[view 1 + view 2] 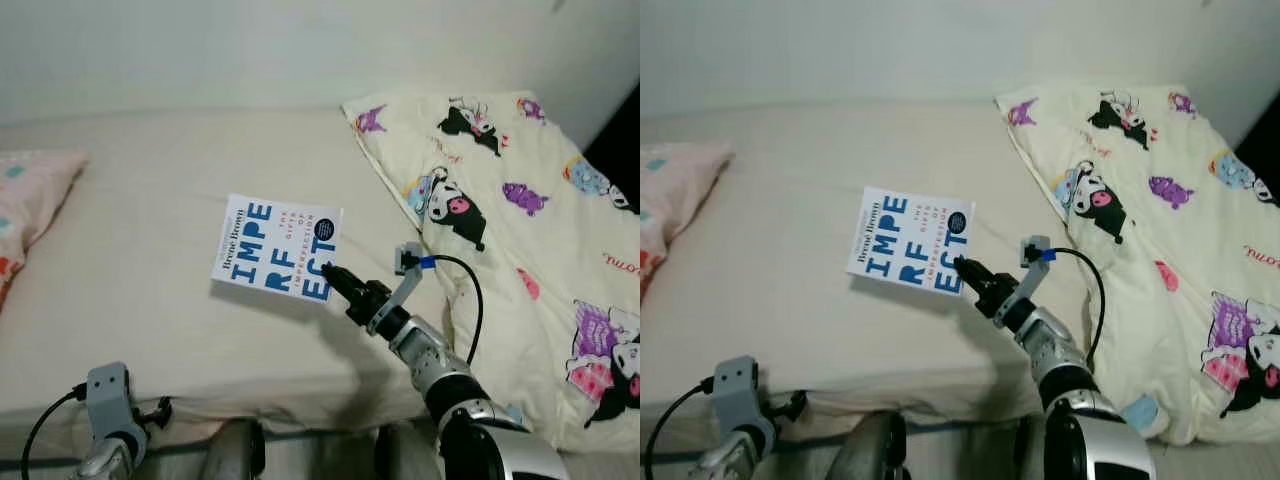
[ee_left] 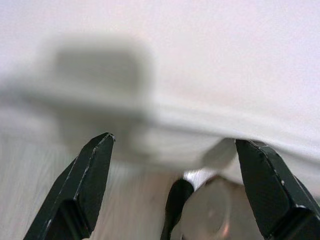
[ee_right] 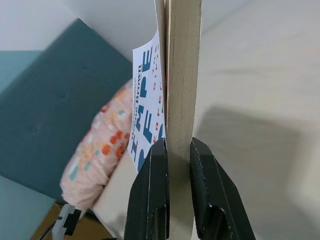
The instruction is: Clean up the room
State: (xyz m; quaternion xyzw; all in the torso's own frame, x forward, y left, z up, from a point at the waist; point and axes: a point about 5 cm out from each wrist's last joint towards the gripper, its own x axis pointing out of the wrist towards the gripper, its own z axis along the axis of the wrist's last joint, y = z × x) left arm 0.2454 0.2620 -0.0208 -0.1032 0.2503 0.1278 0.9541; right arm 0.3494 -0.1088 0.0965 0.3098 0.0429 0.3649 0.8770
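A white paperback book with big blue letters is held just above the cream bed, near its middle. My right gripper is shut on the book's near right corner; in the right wrist view the two black fingers pinch the book's page edge. My left gripper is down at the bed's front edge on the left, fingers spread wide with nothing between them. The left wrist shows low at the left.
A cream blanket with cartoon prints covers the bed's right side. A pink patterned pillow lies at the far left. A pale wall runs behind the bed.
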